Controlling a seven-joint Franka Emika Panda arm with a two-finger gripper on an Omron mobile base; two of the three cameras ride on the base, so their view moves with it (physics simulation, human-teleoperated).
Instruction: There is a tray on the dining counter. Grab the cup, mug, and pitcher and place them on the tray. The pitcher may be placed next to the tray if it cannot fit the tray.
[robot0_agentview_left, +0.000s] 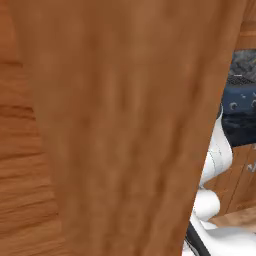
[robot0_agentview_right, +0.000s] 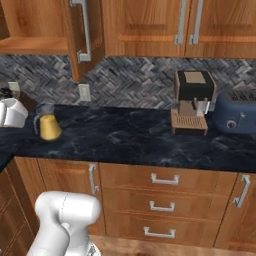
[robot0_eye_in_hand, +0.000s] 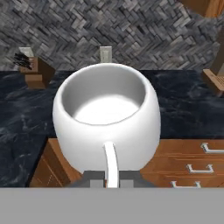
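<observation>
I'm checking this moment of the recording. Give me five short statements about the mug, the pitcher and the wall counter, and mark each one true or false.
1. The hand is shut on the mug's handle. True: the white mug sits right above the fingertips, its handle running down between them.
2. The mug is full of coffee. False: its inside is bare and white.
3. The pitcher stands on the black wall counter. True, at the left end, with yellow-orange liquid in it.
4. The pitcher stands right beside the toaster. False: the blue toaster is at the far right end, with the coffee machine between them.
5. The knife block lies in a drawer. False: it stands on the counter by the backsplash.
</observation>
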